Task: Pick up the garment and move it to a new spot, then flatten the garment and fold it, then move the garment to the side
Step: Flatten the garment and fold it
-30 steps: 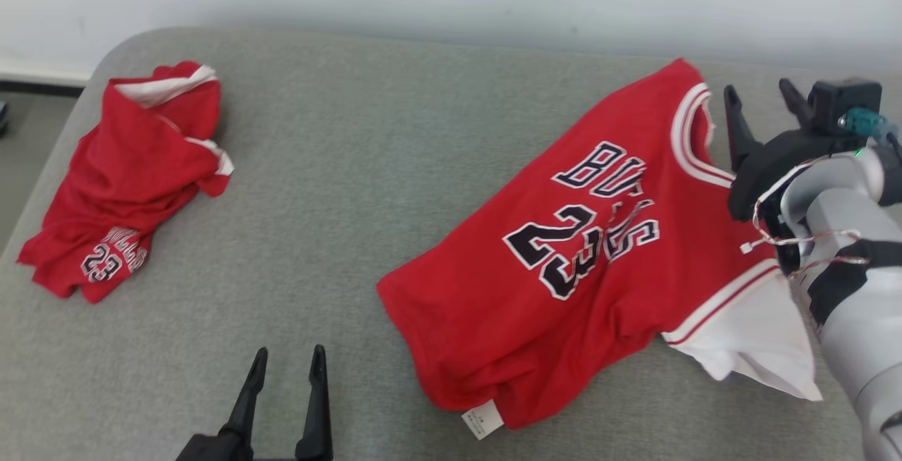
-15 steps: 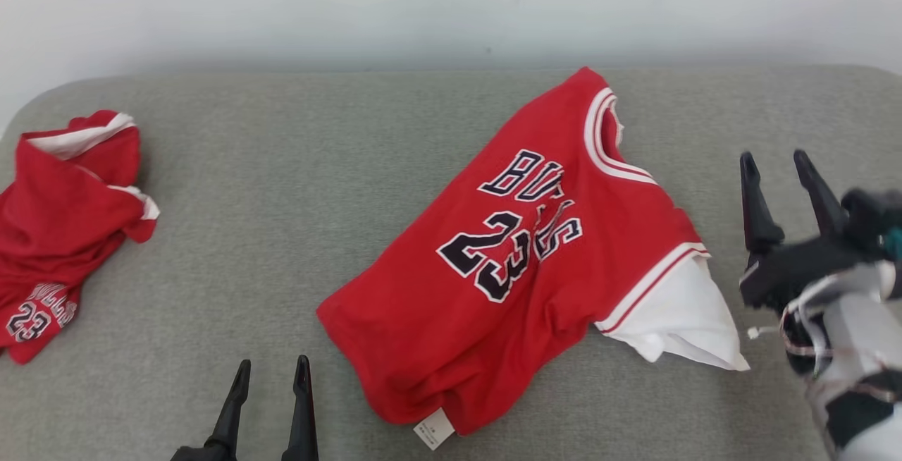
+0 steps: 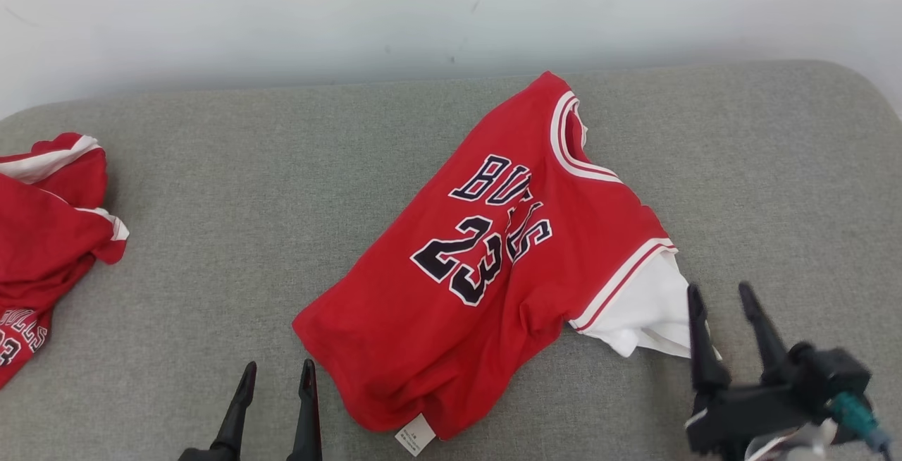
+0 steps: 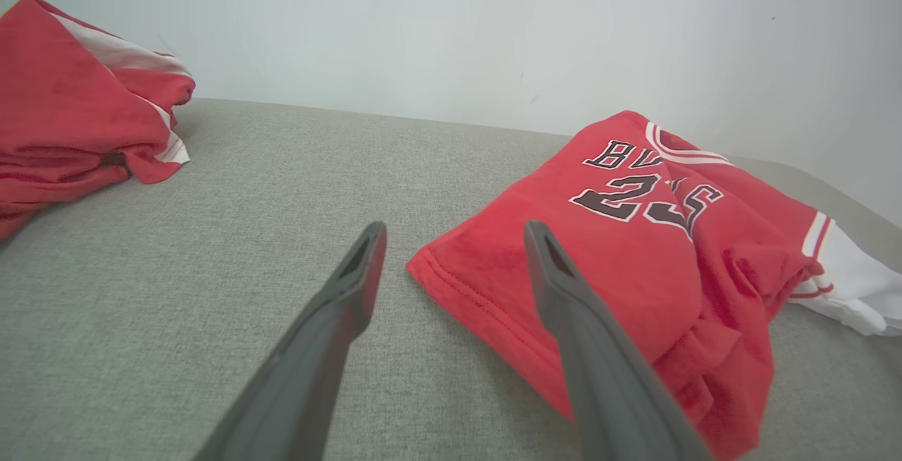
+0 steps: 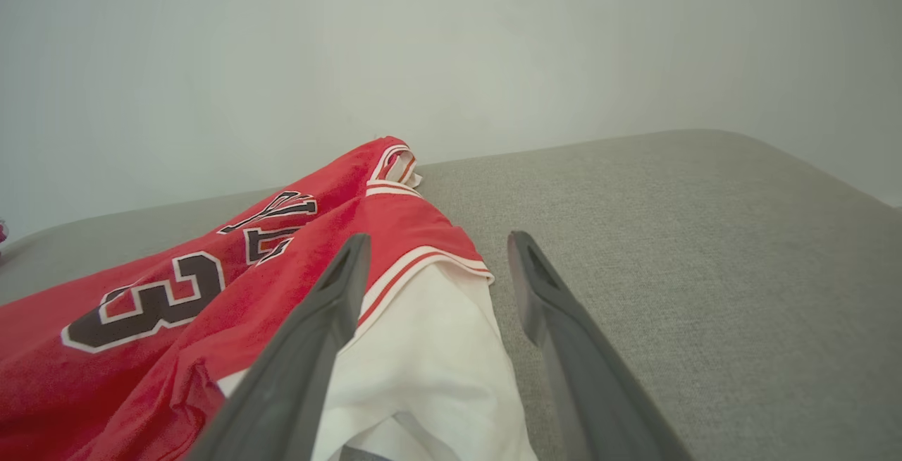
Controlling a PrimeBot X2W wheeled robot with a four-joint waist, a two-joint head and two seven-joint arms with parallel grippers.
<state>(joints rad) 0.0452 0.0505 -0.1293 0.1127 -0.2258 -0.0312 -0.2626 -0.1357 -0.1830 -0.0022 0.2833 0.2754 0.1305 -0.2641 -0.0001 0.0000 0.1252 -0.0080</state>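
Grey fabric-covered tabletop (image 3: 211,186) running out ahead of the left pincer (image 3: 279,364), fine woven texture, soft even light on it. Beyond the right pincer (image 3: 719,289), its far corner (image 3: 845,87) curves round. Past both, a plain pale wall (image 3: 282,10) with a few small dark specks.

PrimeBot's left gripper (image 3: 279,368) and right gripper (image 3: 719,290), each w/ two long, tapering matte-black fingers (image 4: 320,348), hollowed on the inner face near the tips. Rt wrist carries a boxy black housing (image 3: 831,376) & a teal connector (image 3: 850,412).
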